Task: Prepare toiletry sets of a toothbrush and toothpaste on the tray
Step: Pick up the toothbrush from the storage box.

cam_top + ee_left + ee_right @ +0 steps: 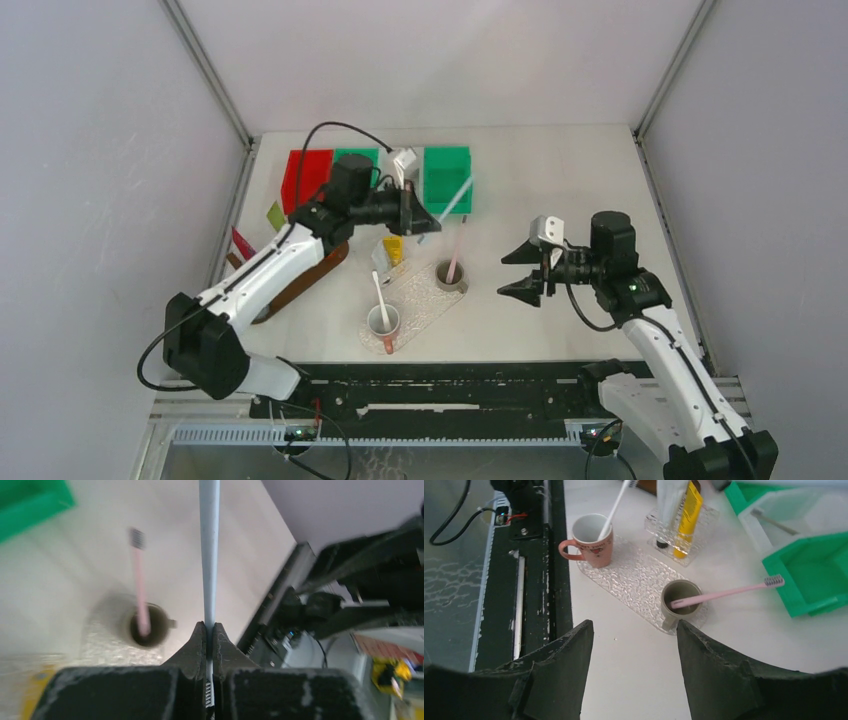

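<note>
- The left gripper (209, 630) is clamped tight on a pale blue toothbrush (209, 550). The handle is pinched right at the fingertips, and the rest of the stick runs straight out past them.
- From above, that held brush hangs in the air over the far side of the table (560, 180). It sits just in front of the green bin (447, 178) and angles out toward it.
- The right gripper (634, 625) is spread wide with nothing between its jaws. It hovers over bare table on the right, apart from the tray (634, 575).
- Just beyond the right gripper's open fingers stands a grey cup (679, 597) at the tray's edge. A pink toothbrush (729, 591) leans out of it, bristles toward the green bin.
- At the near end of the tray sits a pink mug (591, 540), with a white toothbrush (616, 507) leaning in it.
- Past the tray, a clear holder (704, 517) has a yellow tube (688, 517) and a white tube (671, 500) standing in it — these lie just below the left gripper in the overhead view.
- A red bin (307, 175) stands at the back left, partly behind the left arm.
</note>
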{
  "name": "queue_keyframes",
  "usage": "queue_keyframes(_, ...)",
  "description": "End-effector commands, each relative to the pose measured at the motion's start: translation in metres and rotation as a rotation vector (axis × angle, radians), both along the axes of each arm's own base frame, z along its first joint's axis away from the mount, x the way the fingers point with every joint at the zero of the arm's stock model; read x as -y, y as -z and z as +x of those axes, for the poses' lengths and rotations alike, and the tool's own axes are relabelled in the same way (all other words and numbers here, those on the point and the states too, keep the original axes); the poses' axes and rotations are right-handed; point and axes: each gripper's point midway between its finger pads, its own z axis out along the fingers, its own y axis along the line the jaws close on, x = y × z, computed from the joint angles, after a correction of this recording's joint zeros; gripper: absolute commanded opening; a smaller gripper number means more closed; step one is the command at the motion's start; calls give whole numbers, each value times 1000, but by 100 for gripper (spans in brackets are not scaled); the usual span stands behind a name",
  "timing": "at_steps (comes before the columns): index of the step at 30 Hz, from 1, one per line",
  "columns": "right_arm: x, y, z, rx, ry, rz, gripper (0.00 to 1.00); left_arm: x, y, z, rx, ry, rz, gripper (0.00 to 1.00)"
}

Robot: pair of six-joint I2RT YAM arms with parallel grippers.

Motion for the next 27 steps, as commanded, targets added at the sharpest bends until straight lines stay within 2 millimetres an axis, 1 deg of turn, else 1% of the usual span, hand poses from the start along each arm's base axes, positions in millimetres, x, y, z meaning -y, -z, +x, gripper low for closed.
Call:
queue_keyframes(1, -4, -25, -26, 133, -164, 73, 70, 30, -33, -59, 37, 164, -158, 0)
queue_keyframes(5, -2, -20, -34, 186, -229, 83, 71, 34, -10, -87, -1, 193, -116, 0)
queue_keyframes(9, -1, -13, -50, 309, -321, 94, 74, 32, 14, -101, -40, 201, 18, 0)
queue_keyframes(12, 0, -9, -56, 359, -351, 98, 75, 33, 25, -114, -62, 224, 92, 0)
queue_keyframes(15, 1, -6, -54, 369, -346, 86, 75, 36, 33, -127, -68, 251, 150, 0)
queue_keyframes(20, 2, 1, -49, 384, -336, 58, 74, 43, 40, -142, -80, 298, 214, 0)
queue_keyframes(27, 2, 18, -38, 398, -316, -19, 73, 57, 39, -156, -72, 366, 264, 1)
